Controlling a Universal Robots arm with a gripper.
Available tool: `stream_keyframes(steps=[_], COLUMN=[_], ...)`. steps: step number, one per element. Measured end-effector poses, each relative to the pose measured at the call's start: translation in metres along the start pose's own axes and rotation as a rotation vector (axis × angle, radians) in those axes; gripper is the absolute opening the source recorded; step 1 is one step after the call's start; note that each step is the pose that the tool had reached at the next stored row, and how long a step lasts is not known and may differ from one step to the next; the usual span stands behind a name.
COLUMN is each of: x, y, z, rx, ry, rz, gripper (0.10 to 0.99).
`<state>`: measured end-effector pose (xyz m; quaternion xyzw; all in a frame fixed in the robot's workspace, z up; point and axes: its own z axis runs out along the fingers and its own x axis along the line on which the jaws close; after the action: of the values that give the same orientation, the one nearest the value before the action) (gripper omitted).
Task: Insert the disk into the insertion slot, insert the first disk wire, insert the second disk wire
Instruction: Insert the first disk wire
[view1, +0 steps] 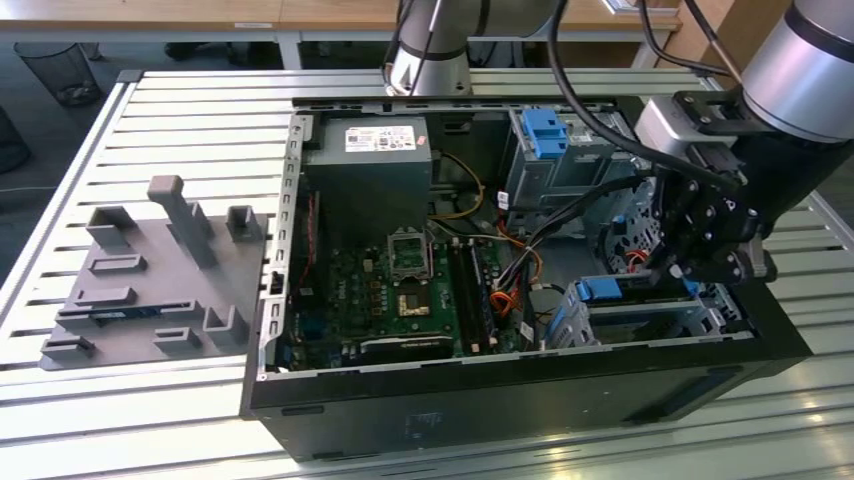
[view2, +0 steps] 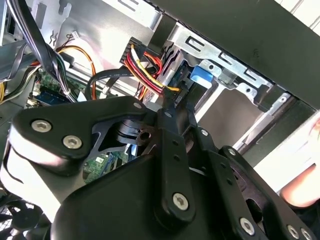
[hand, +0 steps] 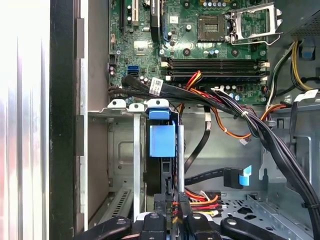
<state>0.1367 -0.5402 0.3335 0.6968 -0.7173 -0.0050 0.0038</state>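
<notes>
Black gripper (view2: 169, 101) part open at red-yellow disk wire (view2: 143, 68) (blue-framed disk (hand: 162, 141) slotted).

Black gripper (view2: 176, 98). Right ahead, the disk (hand: 162, 140) is bright blue. The wires (view2: 146, 70) by the gripper are red, yellow, black. The motherboard (hand: 200, 50) beyond is green.

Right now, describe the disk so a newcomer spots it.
Find the open black computer case, then its low perforated drive cage at the exterior view's right. The disk sits inside, framed in bright blue; the taller cage beyond carries only a blue latch.
</notes>
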Motion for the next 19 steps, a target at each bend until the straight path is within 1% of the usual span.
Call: stream_keyframes(steps=[6,7,8,9,10,19], x=[0.0000,0.0000,0.0000,0.0000,0.0000,0.0000], y=[0.0001,0.0001,0.0001,0.0001,0.0001,0.0002], z=[-0.0047,-0.0054,-0.0059,-0.0060,-0.0061,-0.0069], rx=[0.000,0.000,0.000,0.000,0.000,0.000], ry=[0.0013,0.0014,0.0013,0.0012,0.0010,0.0016], rz=[0.000,0.000,0.000,0.000,0.000,0.000], gripper=[0.239,0.224,0.161,0.161,0.106,0.106])
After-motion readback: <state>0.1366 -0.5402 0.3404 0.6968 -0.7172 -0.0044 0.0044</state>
